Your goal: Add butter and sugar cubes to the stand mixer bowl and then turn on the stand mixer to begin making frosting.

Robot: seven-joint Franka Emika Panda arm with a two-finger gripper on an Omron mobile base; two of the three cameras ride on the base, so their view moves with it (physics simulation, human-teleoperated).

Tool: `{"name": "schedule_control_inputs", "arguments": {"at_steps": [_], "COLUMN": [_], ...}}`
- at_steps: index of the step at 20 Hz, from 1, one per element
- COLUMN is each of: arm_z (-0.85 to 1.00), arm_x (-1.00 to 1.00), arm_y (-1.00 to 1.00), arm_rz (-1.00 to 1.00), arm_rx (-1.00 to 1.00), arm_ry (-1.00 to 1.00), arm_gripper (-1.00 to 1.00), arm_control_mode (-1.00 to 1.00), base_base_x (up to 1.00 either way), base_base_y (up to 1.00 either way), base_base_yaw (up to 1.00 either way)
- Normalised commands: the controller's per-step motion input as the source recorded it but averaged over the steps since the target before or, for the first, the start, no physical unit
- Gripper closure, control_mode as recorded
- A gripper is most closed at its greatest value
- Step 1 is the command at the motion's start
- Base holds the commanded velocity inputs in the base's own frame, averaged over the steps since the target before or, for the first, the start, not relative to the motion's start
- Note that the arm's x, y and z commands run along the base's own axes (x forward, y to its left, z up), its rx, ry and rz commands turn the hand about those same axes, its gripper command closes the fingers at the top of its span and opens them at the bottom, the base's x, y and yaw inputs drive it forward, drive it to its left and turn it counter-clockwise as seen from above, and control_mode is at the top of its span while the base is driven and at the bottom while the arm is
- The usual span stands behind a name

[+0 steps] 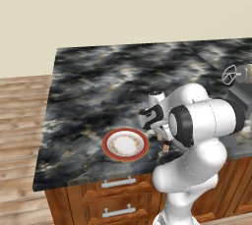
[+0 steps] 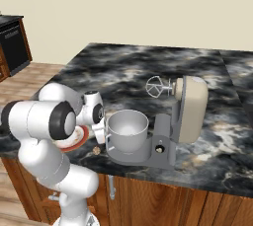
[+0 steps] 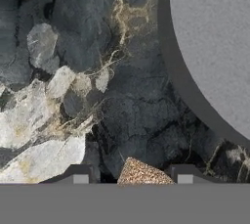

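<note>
Gripper points down at the dark marble counter just beside the stand mixer, its two fingertips close on either side of a sugar cube; whether they press it I cannot tell. That cube sits on the counter between the mixer's round base and the red-rimmed plate. The stand mixer bowl sits on the mixer's base under the raised whisk.

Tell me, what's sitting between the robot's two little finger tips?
A speckled tan sugar cube sits between the gripper tips on the dark marble counter, seen in the hand view. The mixer's grey round base lies just beyond it.
</note>
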Motion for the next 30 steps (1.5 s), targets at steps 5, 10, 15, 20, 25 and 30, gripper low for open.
{"name": "schedule_control_inputs", "arguments": {"at_steps": [5,10,15,20,25,30], "arm_z": [-0.08,0.45,0.9,0.92,0.79,0.6], "arm_x": [-0.09,-0.27,-0.19,-0.1,-0.19,-0.3], "arm_y": [0.0,0.0,-0.01,0.0,-0.1,-0.32], "arm_rz": [0.0,-0.02,-0.01,0.0,0.0,0.0], "arm_rx": [0.0,0.0,0.0,0.0,-0.01,0.0], "arm_ry": [-0.04,-0.1,0.0,0.0,0.0,0.02], "arm_gripper": [1.0,1.0,1.0,1.0,1.0,1.0], "arm_control_mode": [-1.0,-1.0,-1.0,-1.0,-1.0,-1.0], "base_base_x": [0.0,0.0,0.0,0.0,0.0,0.0], "base_base_y": [0.0,0.0,0.0,0.0,0.0,0.0], "base_base_yaw": [0.0,0.0,0.0,0.0,0.0,0.0]}}
